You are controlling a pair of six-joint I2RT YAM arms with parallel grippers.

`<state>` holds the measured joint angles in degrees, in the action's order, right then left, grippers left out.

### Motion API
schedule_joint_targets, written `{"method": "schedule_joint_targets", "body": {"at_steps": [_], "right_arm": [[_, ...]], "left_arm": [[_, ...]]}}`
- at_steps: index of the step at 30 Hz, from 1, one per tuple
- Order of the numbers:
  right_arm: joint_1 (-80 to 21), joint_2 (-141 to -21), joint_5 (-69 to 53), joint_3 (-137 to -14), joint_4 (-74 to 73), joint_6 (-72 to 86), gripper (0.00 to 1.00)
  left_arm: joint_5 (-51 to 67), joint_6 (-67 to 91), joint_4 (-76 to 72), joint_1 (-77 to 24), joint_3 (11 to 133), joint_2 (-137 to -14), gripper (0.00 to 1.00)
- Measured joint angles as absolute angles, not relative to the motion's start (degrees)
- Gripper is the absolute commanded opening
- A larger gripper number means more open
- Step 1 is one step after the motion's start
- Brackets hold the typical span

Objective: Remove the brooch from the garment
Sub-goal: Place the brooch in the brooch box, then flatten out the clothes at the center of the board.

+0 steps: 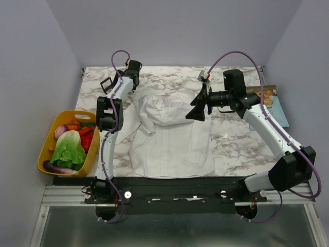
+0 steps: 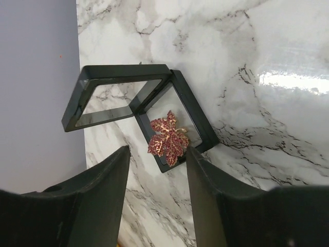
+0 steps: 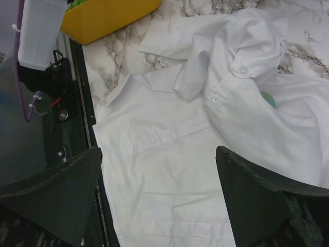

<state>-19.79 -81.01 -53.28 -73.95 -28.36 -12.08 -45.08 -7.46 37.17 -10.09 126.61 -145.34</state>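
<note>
Well, from the top the white shirt [image 1: 169, 144] lies spread out in the middle of the marble table [image 1: 236, 139]. A yellow basket [image 1: 43, 157] of vegetables sits off to its left. The right claw [image 1: 199, 110] hangs over the top part of the shirt.

From the left wrist, the left claw [image 2: 157, 154] is spread wide over an open black case [image 2: 123, 71]. The case holds a red leaf pin [image 2: 168, 139], which is the brooch, already off the shirt.

From the right wrist, the right claw is spread wide too and grips nothing. A small green bit is peeking from under a shirt fold, but most of it is hidden.

I think the job is nearly done. Next the left claw must move away from the case.
</note>
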Motion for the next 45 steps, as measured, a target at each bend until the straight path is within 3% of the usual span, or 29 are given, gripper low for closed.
{"method": "schedule_joint_targets", "body": {"at_steps": [9, 12, 19, 29, 37, 45], "right_arm": [[-19.79, -81.01, -53.23, -73.95, -28.36, -12.08, 1.00], [-19.79, -81.03, -53.21, -73.95, -28.36, -12.08, 1.00], [-19.79, -81.21, -52.10, -73.95, -28.29, -12.08, 1.00], [-17.45, -81.19, -49.60, -73.30, -26.98, -11.99, 0.97], [-11.62, -79.40, -49.54, -72.03, -25.08, -10.39, 0.96], [-10.74, -79.20, -49.58, -71.94, -24.03, -9.54, 0.96]], "left_arm": [[-41.23, -6.90, 36.86, -10.11, 123.74, -138.21, 0.95], [-39.55, -7.22, 35.62, -10.57, 120.27, -134.34, 0.99], [-34.72, -10.46, 30.11, -14.90, 106.85, -121.12, 0.99], [-12.86, -11.73, 29.91, -25.06, 101.23, -108.97, 0.99], [-8.16, -11.55, 31.22, -32.53, 101.36, -110.13, 0.99], [-13.17, -11.53, 32.29, -35.86, 103.63, -121.67, 0.99]]}}
